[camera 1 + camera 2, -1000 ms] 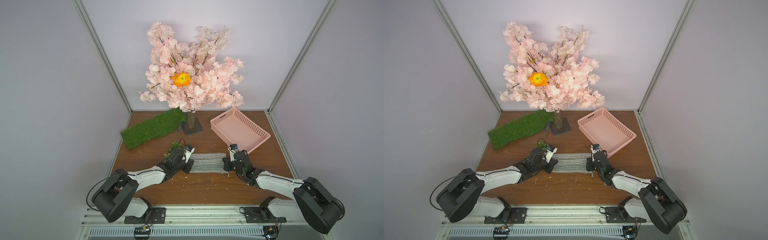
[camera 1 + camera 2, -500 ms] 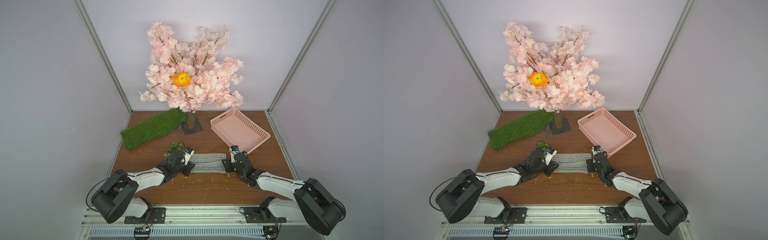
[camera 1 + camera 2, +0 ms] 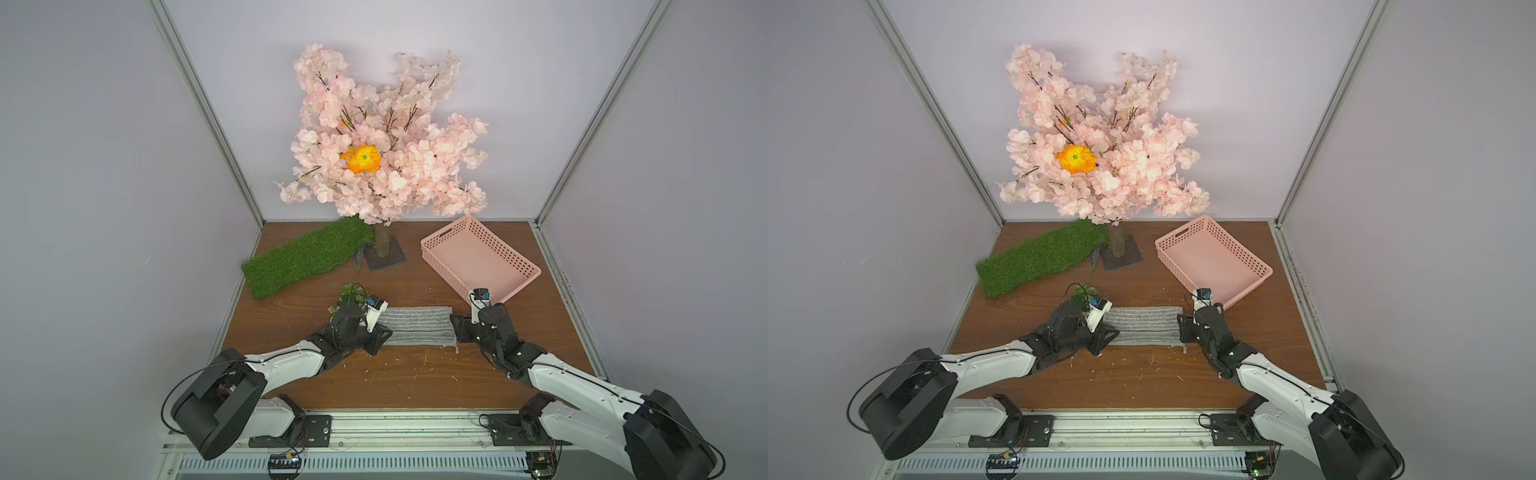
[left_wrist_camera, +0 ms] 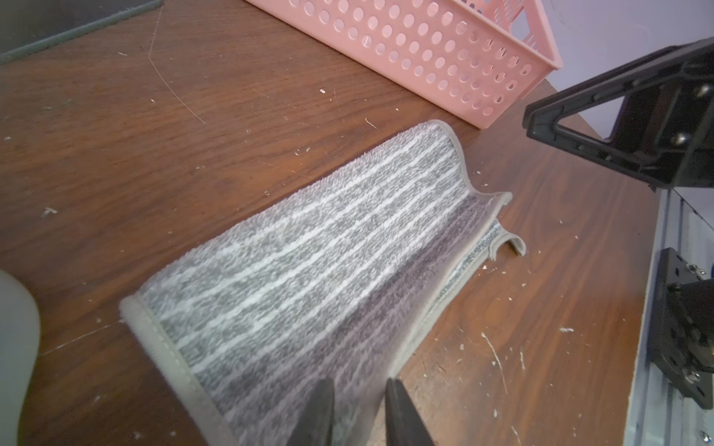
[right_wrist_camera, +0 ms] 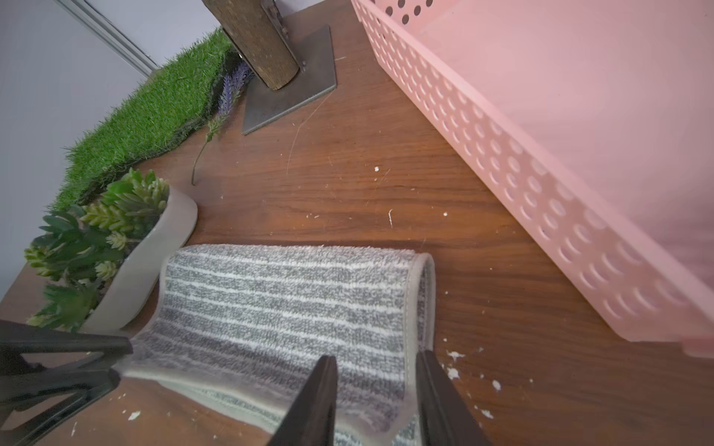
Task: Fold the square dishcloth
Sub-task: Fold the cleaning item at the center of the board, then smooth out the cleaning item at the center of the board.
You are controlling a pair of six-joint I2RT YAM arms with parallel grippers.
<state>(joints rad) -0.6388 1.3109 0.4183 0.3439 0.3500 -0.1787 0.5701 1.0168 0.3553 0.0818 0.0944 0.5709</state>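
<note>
Both grippers, left [image 4: 357, 413] and right [image 5: 376, 401], stand parted over the folded dishcloth [image 3: 415, 330], which lies lengthwise between them.

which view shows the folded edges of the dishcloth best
The left wrist view: the dishcloth fills it close up, and the lower layer peeks out from under the top layer along one side. The right wrist view shows the layers too, partly behind the tool. In both top views the cloth is small and the layers hardly separate.

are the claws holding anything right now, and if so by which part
Nothing is held. Both the left claw and right claw stand open over the near corners of the folded dishcloth, which lies on the table with its near edge curling up.
</note>
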